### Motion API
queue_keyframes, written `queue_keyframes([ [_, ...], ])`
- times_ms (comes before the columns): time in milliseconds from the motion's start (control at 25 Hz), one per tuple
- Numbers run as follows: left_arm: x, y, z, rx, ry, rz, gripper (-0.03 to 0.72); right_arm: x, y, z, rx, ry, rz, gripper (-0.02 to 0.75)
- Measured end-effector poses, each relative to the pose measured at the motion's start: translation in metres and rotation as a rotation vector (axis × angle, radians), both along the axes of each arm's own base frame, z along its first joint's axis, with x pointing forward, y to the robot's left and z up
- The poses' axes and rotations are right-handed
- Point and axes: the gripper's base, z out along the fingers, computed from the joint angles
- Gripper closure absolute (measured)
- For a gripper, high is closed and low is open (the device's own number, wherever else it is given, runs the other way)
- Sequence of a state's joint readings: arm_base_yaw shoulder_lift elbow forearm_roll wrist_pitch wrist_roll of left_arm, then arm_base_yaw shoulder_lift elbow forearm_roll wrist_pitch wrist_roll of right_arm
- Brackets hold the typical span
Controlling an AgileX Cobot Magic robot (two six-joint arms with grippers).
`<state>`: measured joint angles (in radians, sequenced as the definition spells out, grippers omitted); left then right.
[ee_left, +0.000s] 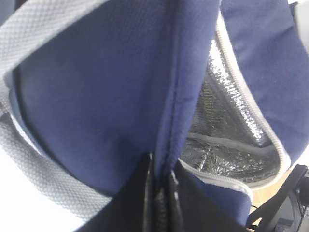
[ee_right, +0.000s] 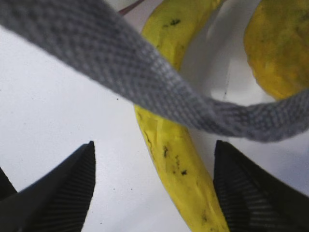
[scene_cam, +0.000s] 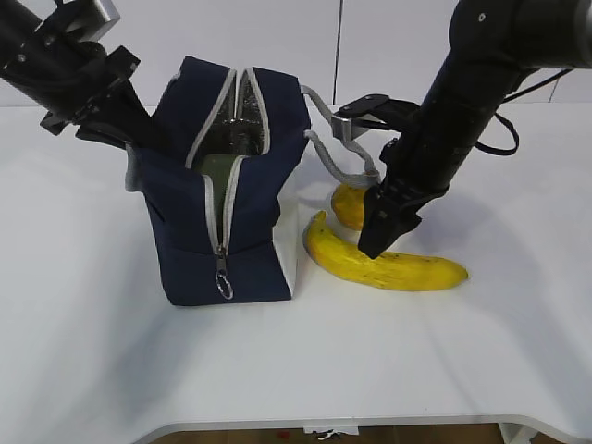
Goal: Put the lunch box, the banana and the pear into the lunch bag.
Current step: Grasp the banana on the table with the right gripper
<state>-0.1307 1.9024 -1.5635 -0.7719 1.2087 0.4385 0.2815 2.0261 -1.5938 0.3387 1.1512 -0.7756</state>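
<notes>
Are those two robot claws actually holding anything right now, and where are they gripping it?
The left gripper pinches the lunch bag by its blue fabric edge beside the opening. The right gripper is open astride the banana, holding nothing.

No text, label, brand, number or sign can be read in any view.

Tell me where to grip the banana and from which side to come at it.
Grip the banana across its thick middle, coming straight down from above. It lies flat on the white table with both long sides free there, and the right end effector already hangs open astride it. The grey strap of the lunch bag crosses above, so descend clear of it.
</notes>
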Motion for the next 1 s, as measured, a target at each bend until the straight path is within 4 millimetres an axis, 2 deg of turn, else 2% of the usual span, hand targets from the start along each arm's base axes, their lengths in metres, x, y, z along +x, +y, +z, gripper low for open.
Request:
queue_keyframes([
  [600, 0.000, 0.000, 0.000, 0.004, -0.001, -0.001, 0.683, 0.007, 0.002, -0.030, -0.019, 0.051, -0.021, 0.153],
  [1000, 0.000, 0.000, 0.000, 0.005, -0.001, -0.001, 0.683, 0.009, 0.001, -0.038, -0.029, 0.060, -0.020, 0.155],
])
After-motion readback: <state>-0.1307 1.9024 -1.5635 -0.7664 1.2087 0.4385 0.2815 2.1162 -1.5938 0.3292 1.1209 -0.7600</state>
